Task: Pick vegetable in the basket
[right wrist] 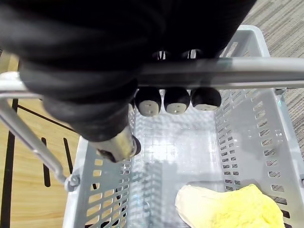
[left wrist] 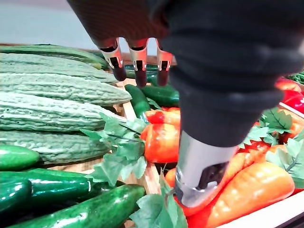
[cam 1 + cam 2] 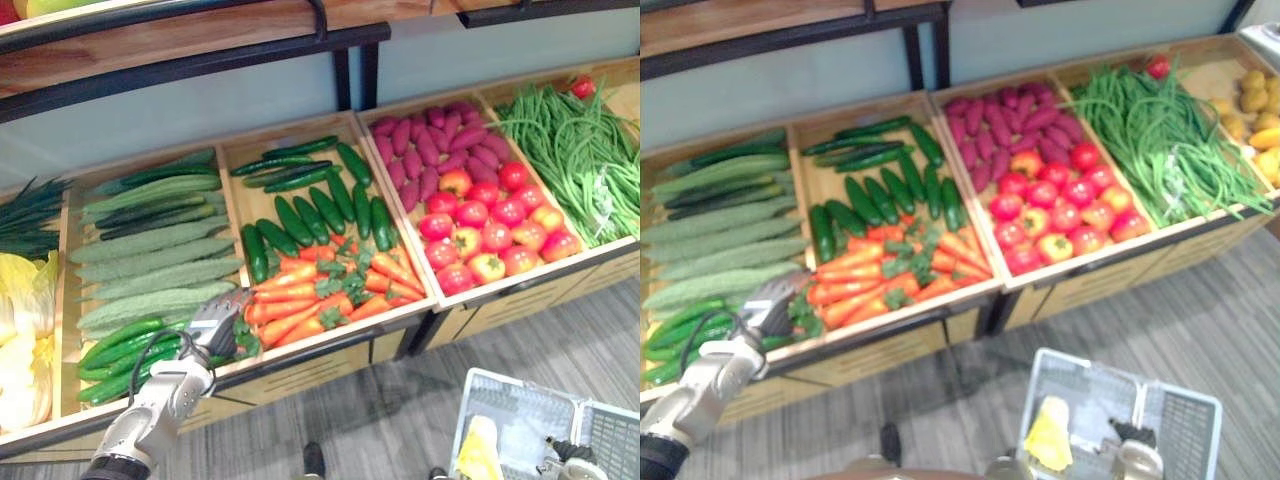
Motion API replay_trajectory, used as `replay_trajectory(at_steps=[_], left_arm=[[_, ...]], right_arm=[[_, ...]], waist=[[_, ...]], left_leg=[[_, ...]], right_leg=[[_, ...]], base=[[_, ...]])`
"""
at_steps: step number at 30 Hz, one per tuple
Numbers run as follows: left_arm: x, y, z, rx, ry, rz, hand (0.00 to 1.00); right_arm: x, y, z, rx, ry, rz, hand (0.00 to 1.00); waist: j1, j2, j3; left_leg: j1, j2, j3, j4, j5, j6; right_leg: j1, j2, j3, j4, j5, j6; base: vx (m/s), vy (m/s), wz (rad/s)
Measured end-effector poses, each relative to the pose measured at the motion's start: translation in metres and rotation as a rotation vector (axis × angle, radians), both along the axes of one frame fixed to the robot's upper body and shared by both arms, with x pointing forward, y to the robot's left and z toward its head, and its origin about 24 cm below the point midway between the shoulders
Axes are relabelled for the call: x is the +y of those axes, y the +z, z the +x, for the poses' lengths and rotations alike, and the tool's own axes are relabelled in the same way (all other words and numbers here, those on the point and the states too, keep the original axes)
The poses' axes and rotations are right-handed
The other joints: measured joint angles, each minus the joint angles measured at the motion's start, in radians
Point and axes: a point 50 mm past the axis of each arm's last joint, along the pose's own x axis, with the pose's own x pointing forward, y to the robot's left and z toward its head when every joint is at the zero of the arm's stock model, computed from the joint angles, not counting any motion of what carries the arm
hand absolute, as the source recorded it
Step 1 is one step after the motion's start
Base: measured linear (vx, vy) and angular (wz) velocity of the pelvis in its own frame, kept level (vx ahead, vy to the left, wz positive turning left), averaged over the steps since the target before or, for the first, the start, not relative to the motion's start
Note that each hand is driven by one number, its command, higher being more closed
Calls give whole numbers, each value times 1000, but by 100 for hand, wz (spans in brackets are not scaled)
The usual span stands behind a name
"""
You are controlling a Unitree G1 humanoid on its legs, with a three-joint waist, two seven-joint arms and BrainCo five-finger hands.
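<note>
Left hand point(image 3: 215, 323) — fingers point(image 2: 138, 59) straight — hovers, seemingly, above carrots point(image 3: 300, 297); right hand point(image 1: 176, 100) grips basket handle point(image 1: 247, 71).

Basket point(image 3: 530, 405) runs off the bottom edge, so a good part of it is cut. The yellow thing point(image 1: 228, 209) inside is clipped too, can't tell what it is. The right hand point(image 1: 176, 99) covers part of the handle point(image 1: 266, 71). The yellow-brown lumps point(image 3: 1253, 98) are cut by the edge.

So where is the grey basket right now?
In the eye views the grey basket shows lower right, over the floor below the tomatoes, its handle held by the right hand, a yellow item inside.
</note>
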Motion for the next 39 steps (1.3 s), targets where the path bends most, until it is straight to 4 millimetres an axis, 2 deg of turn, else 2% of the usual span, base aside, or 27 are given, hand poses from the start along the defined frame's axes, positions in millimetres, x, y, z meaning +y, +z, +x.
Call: replay_trajectory(at_steps=[6,14,17,22,26,34,35,39], left_arm=[[0,7,13,-29,-3,28,0],[10,3,20,-2,51,62,0],[8,4,25,-12,48,70,0],[13,3,30,-19,78,80,0],[15,0,31,-14,98,85,0],[3,-4,39,-36,92,50,0],[0,-5,39,-36,89,41,100],[-10,-2,45,-69,75,16,100]], right_arm=[[0,2,4,-12,3,-4,100],[0,6,17,-44,10,-9,100],[-1,9,23,-58,11,-16,100],[0,13,34,-88,20,-20,100],[-1,16,38,-102,22,-34,100],[-1,17,39,-106,25,-38,100],[-1,17,39,-107,27,-39,100],[0,17,40,-106,35,-44,100]], waist=[[-1,5,19],[-3,2,30],[-4,7,46],[-26,11,57],[-26,17,62],[-30,22,70],[-30,22,75],[-30,21,93]], left_leg=[[-3,1,4,0,0,0],[-38,0,27,7,0,0],[-43,3,30,7,0,0],[-66,4,33,7,1,0],[-66,8,56,7,1,1],[-72,-6,54,7,8,10],[-72,-7,53,6,10,13],[-76,-16,52,0,18,24]], right_leg=[[-8,0,6,1,0,0],[-57,-2,30,6,2,3],[-73,-1,35,15,2,3],[-109,-3,41,41,6,3],[-126,-1,63,39,37,2],[-141,-19,64,39,54,7],[-141,-21,64,39,54,7],[-144,-27,62,31,56,13]], base=[[-1,2,-1],[34,11,-8],[22,-7,-6],[-1,0,-2],[-13,8,-17],[-54,7,-4],[-84,0,-2],[-114,-2,-2]])
